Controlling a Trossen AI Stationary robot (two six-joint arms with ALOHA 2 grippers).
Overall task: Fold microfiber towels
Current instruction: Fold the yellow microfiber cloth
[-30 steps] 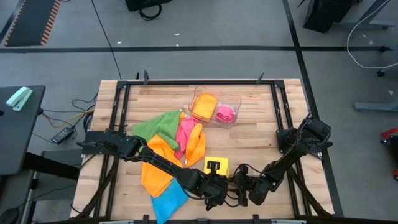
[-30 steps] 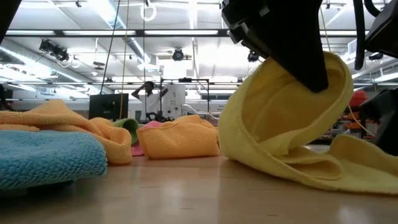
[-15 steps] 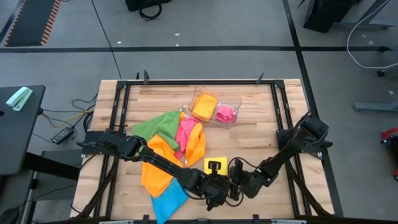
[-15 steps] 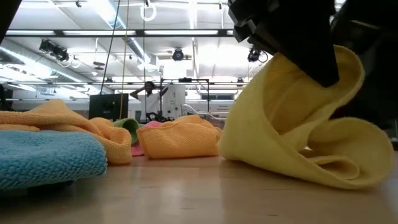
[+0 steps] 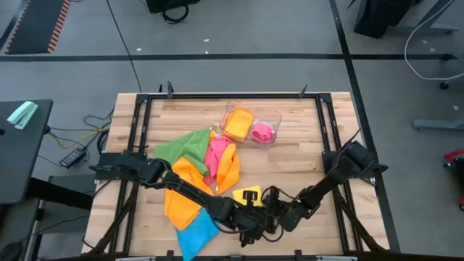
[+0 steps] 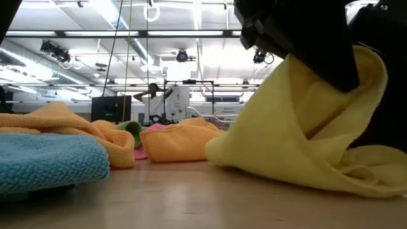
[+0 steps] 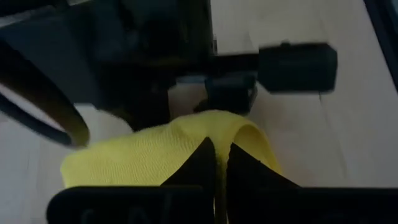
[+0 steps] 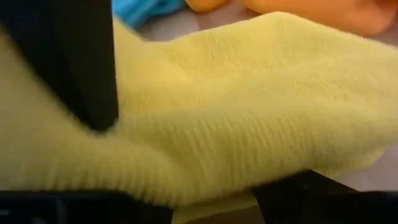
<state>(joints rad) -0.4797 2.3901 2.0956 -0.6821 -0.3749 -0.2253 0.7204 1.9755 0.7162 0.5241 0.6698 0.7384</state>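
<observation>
Yellow towel [image 5: 247, 194]: your landmark; it sits near the table's front edge, bunched and lifted into a fold, its lower folds resting on the wood in the low view [image 6: 299, 152].
Left gripper [image 5: 250, 217]: you have it just in front of the yellow towel, fingers [image 7: 205, 163] pinched tight on the towel's raised fold.
Right gripper [image 5: 279, 217]: you have it just beside the left one, to the right of the yellow towel, jaws part-way apart with yellow cloth [image 8: 249, 112] bunched between them; whether they grip it, you cannot tell.
Blue towel [image 5: 196, 233]: left of the yellow towel, lying at the front edge of the table.
Orange towel [image 5: 181, 192]: left of the yellow towel and behind the blue one, crumpled.
Pink towel [image 5: 215, 154]: behind the yellow towel, heaped with the orange cloths.
Green towel [image 5: 180, 145]: behind and left of the yellow towel, at the heap's far side.
Clear tray [image 5: 272, 116]: well behind the yellow towel, holding an orange cloth and a pink one.
Open room: you have bare wood [image 5: 304, 159] right of and behind the yellow towel, up to the right frame rail.
</observation>
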